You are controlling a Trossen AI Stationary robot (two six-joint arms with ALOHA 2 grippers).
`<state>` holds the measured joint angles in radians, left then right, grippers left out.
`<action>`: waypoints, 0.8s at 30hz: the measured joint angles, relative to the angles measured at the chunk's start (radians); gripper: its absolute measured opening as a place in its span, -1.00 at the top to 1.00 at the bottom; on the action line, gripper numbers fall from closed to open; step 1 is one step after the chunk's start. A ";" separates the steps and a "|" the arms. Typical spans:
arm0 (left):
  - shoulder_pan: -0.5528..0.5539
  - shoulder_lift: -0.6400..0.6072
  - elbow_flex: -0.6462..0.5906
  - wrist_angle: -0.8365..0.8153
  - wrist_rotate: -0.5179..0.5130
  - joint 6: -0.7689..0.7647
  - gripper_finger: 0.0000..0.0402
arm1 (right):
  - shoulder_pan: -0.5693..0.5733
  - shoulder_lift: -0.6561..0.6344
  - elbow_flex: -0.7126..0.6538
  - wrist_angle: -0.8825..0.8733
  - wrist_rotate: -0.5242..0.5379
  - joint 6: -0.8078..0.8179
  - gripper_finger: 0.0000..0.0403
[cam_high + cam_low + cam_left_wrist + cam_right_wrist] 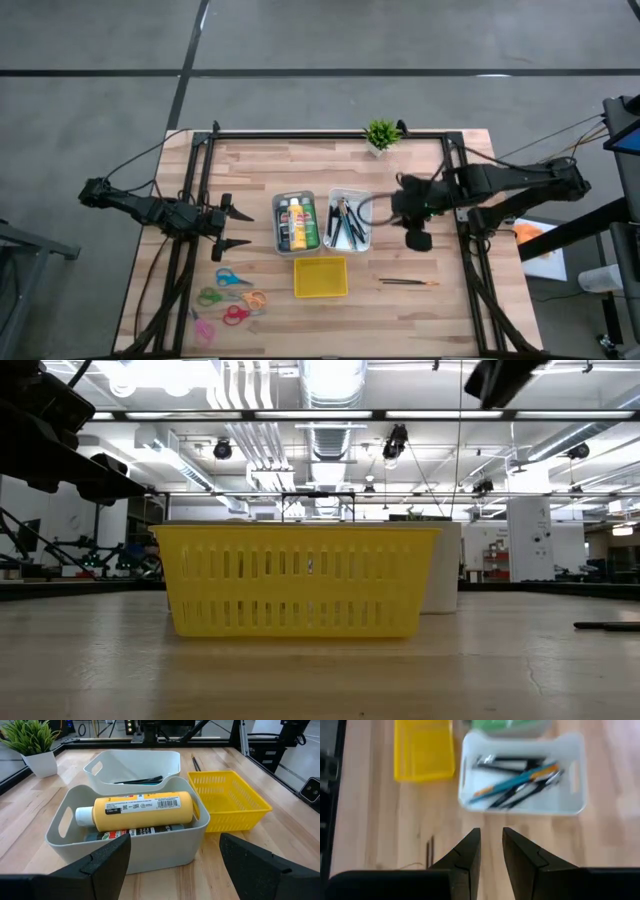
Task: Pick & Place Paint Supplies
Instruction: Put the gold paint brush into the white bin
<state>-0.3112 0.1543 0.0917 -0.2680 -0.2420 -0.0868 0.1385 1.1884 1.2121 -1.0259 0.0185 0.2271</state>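
A white bin point(279, 222) holds the paint bottles lying on their sides: a yellow one point(145, 809) on top of a dark one point(142, 832), with a green one point(311, 224) beside them. A second white bin point(520, 806) holds several dark brushes and a blue-orange pencil point(517, 781). Two thin brushes lie flat on the table. My left gripper point(175, 851) stands open at the bottle bin's left, touching nothing. My right gripper point(491, 834) hangs above the table just right of the brush bin, pointing steeply down; a narrow gap between its fingers is empty.
A yellow basket point(320, 277) stands in front of the two bins. Several coloured scissors point(232, 300) lie at the near left. A small potted plant point(381, 135) stands at the far edge. Bare wood lies around the loose brushes point(605, 626).
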 joint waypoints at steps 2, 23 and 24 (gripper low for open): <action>0.000 0.000 0.000 0.000 0.000 0.000 -0.52 | 0.040 0.004 -0.017 -0.024 0.001 0.030 0.61; 0.000 0.000 0.000 0.000 0.000 0.000 -0.52 | 0.226 0.005 -0.389 0.258 -0.071 0.407 0.61; 0.000 0.000 0.000 0.000 0.000 0.000 -0.52 | 0.234 0.005 -0.412 0.294 -0.071 0.423 0.61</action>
<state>-0.3111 0.1543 0.0917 -0.2680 -0.2417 -0.0868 0.3724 1.1938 0.8000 -0.7314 -0.0526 0.6503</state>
